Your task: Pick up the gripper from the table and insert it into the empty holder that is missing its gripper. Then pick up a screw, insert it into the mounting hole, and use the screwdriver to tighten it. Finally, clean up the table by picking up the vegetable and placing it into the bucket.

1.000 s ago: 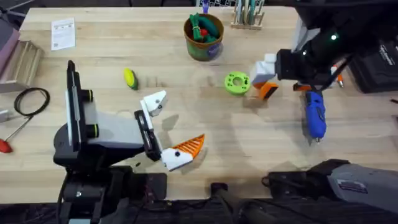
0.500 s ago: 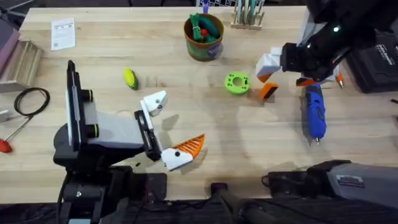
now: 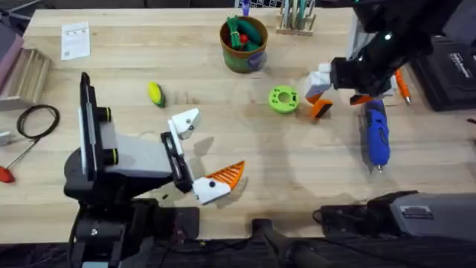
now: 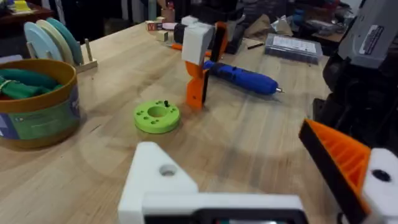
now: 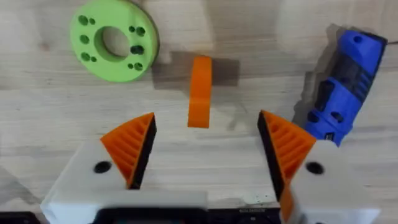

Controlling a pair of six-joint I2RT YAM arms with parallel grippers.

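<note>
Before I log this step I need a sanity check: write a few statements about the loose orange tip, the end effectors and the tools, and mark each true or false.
1. The right end effector is open above the gripper. True.
2. The gripper is already clamped. False: it sits on the table, untouched.
3. The screwdriver lies on the table. True.
4. The vegetable is in the bucket. False: it lies on the table.
5. The left end effector has both orange tips. False: its holder lacks one.
</note>
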